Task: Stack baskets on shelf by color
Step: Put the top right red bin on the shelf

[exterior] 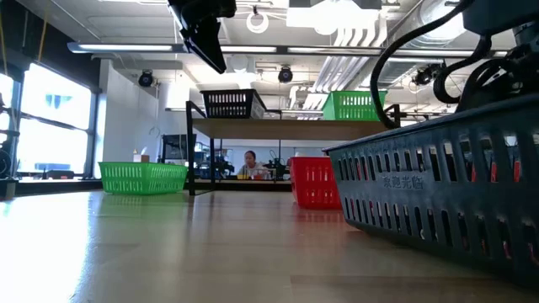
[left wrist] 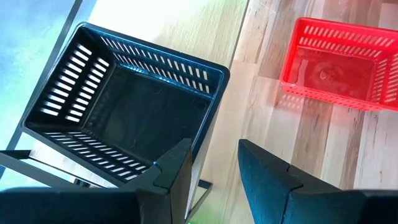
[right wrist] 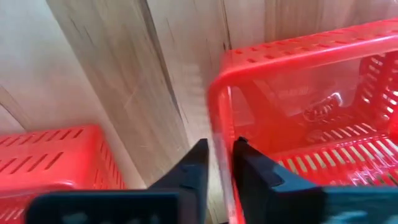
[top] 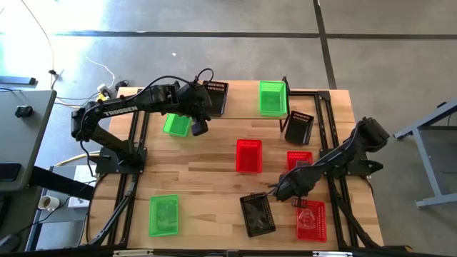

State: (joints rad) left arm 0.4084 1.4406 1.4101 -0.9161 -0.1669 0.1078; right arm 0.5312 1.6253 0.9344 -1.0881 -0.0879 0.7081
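Right gripper is low at the near right of the worktop, fingers nearly together and straddling the wall of a red basket; whether they actually pinch it is hard to make out. Another red basket sits just beside, cut off at the edge. Up at the shelf, the left gripper hovers with fingers apart, empty, over the black basket on the shelf's left end. A green basket sits at the right end.
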